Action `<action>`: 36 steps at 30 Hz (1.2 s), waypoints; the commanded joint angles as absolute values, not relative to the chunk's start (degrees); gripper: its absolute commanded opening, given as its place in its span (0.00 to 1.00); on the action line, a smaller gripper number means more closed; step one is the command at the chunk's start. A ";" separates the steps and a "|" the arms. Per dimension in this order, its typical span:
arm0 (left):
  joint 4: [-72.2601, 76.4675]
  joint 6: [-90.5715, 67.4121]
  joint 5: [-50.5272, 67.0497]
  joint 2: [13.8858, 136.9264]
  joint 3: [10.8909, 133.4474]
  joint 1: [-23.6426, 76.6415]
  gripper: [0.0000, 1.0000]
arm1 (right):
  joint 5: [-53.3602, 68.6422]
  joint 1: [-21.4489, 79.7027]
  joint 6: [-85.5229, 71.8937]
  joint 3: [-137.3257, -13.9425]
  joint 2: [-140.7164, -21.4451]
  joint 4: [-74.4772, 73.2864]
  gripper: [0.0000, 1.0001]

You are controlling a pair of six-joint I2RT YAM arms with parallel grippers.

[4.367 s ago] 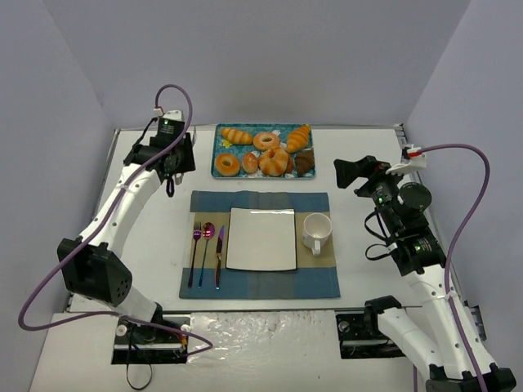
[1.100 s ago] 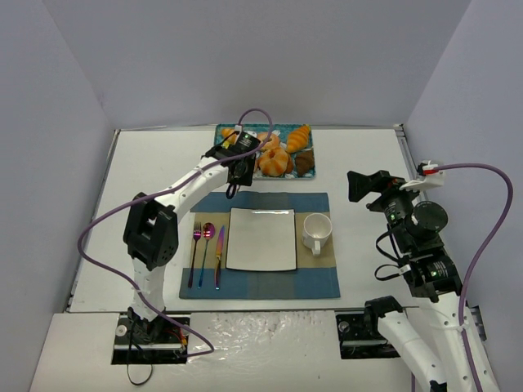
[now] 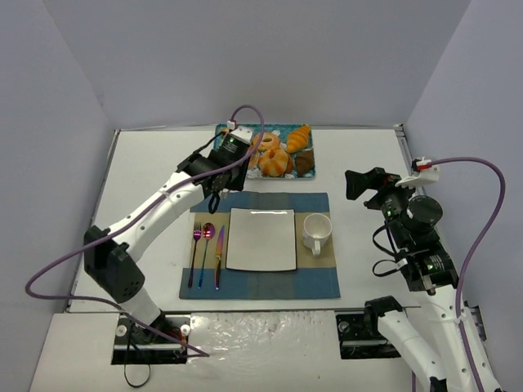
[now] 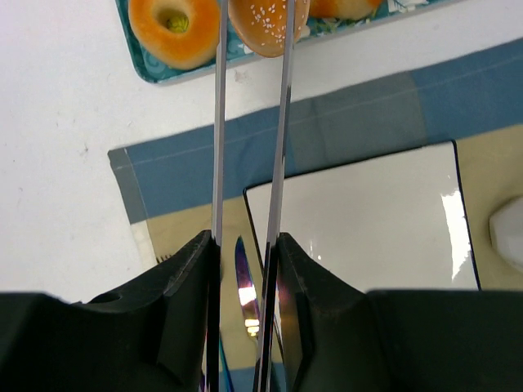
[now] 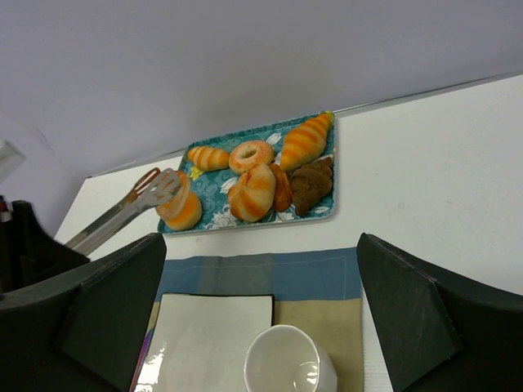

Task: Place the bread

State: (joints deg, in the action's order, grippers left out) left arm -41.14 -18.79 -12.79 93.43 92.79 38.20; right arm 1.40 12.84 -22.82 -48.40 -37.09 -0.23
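My left gripper [image 4: 245, 241] [image 3: 231, 155] is shut on metal tongs [image 4: 219, 122] that reach out to the left end of the blue floral tray [image 5: 216, 208]. The bread [image 4: 265, 24], a golden-brown roll, shows between the tong blades at the top edge of the left wrist view. I cannot tell whether the blades squeeze it. In the right wrist view the tong tips [image 5: 159, 189] sit on an orange piece [image 5: 181, 211] at the tray's left end. My right gripper [image 5: 260, 245] [image 3: 357, 185] is open and empty, above the table right of the placemat.
A white square plate [image 3: 261, 238] and white cup [image 3: 316, 231] sit on the blue-and-tan placemat [image 3: 310, 278], with cutlery [image 3: 207, 253] at its left. The tray holds a ring donut [image 4: 172, 28], a ridged bun [image 5: 252, 192], croissants [image 5: 306, 140] and a brown pastry [image 5: 313, 184].
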 commanded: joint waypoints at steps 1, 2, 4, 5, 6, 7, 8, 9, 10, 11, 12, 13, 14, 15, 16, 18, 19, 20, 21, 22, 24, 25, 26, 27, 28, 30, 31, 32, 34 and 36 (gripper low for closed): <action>-41.83 -18.69 -11.49 83.63 89.31 39.49 0.12 | 0.18 13.27 -21.53 -50.68 -39.05 5.83 1.00; -42.34 -18.72 -10.81 82.10 88.08 39.70 0.12 | 0.18 13.27 -21.50 -50.71 -39.35 6.06 1.00; -43.15 -18.72 -10.22 78.98 86.40 40.19 0.12 | 0.18 13.34 -21.45 -50.71 -39.94 6.37 1.00; -43.57 -18.72 -9.87 77.50 84.91 40.86 0.12 | 0.18 13.31 -21.40 -50.76 -40.13 6.51 1.00; -43.94 -18.72 -9.44 76.15 83.60 41.39 0.12 | 0.18 13.27 -21.36 -50.80 -40.31 6.65 1.00; -44.35 -18.77 -8.83 75.10 83.01 41.47 0.12 | 0.18 13.27 -21.36 -50.82 -40.50 6.84 1.00; -45.46 -18.91 -7.96 73.92 81.42 41.71 0.12 | 0.18 13.28 -21.35 -50.88 -40.71 7.05 1.00; -45.79 -19.03 -7.47 72.98 80.68 42.24 0.12 | 0.18 13.32 -21.31 -50.84 -40.92 7.21 1.00; -46.12 -19.15 -6.98 72.04 79.94 42.77 0.12 | 0.18 13.36 -21.27 -50.80 -41.12 7.37 1.00; -46.41 -19.36 -6.87 71.21 78.84 43.74 0.12 | 0.18 13.32 -21.31 -50.68 -41.21 7.62 1.00; -46.71 -19.56 -6.78 70.37 77.72 44.74 0.12 | 0.18 13.28 -21.35 -50.56 -41.29 7.87 1.00; -46.91 -20.06 -6.77 69.85 76.87 45.44 0.12 | 0.18 13.27 -21.47 -50.34 -41.35 8.10 1.00; -47.10 -20.62 -6.77 69.38 76.08 46.10 0.12 | 0.18 13.27 -21.61 -50.11 -41.39 8.33 1.00; -47.04 -20.84 -6.58 68.84 74.95 46.97 0.12 | 0.18 13.27 -21.68 -49.97 -41.59 8.54 1.00; -47.07 -21.21 -6.55 68.35 73.81 47.67 0.12 | 0.18 13.32 -21.76 -49.87 -41.80 8.76 1.00; -47.11 -22.28 -6.92 67.78 71.96 49.07 0.12 | 0.18 13.36 -21.80 -49.75 -42.01 9.13 1.00; -46.97 -22.95 -6.87 67.56 71.41 50.03 0.12 | 0.18 13.36 -21.80 -49.68 -42.08 9.14 1.00; -46.87 -23.11 -6.86 67.43 70.88 50.73 0.12 | 0.18 13.36 -21.80 -49.66 -42.10 9.14 1.00; -46.68 -23.58 -6.99 67.25 70.13 51.61 0.12 | 0.18 13.36 -21.73 -49.66 -42.13 9.17 1.00; -46.46 -24.18 -7.16 67.03 69.30 52.57 0.13 | 0.18 13.36 -21.64 -49.66 -42.18 9.22 1.00; -46.12 -24.78 -7.38 67.06 68.05 53.84 0.13 | 0.18 13.36 -21.45 -49.57 -42.19 9.14 1.00; -45.94 -24.81 -7.34 67.08 67.62 54.20 0.12 | 0.18 13.36 -21.45 -49.56 -42.17 9.15 1.00; -45.70 -25.05 -6.99 67.26 67.08 54.80 0.12 | 0.18 13.36 -21.45 -49.44 -42.06 9.21 1.00; -45.52 -25.23 -6.89 67.35 66.67 55.30 0.12 | 0.18 13.36 -21.45 -49.33 -42.04 9.20 1.00; -45.37 -25.38 -6.94 67.40 66.32 55.74 0.12 | 0.18 13.36 -21.45 -49.23 -42.09 9.15 1.00; -45.46 -25.82 -6.94 67.73 66.01 56.55 0.12 | 0.18 13.36 -21.45 -49.06 -41.99 9.14 1.00; -45.51 -26.05 -6.94 67.90 65.86 56.94 0.12 | 0.18 13.36 -21.45 -48.98 -41.94 9.14 1.00; -45.53 -26.20 -6.99 68.14 65.73 57.29 0.13 | 0.18 13.41 -21.45 -48.91 -41.82 9.14 1.00; -45.51 -26.45 -7.12 68.50 65.31 57.76 0.16 | 0.18 13.38 -21.45 -48.95 -41.66 9.14 1.00; -45.37 -26.79 -7.12 69.00 64.63 58.17 0.16 | 0.18 13.42 -21.47 -48.96 -41.71 9.14 1.00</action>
State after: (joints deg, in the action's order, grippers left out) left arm -47.86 -24.99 -6.26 69.17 64.76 57.06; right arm 1.26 12.84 -22.22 -48.38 -41.56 3.49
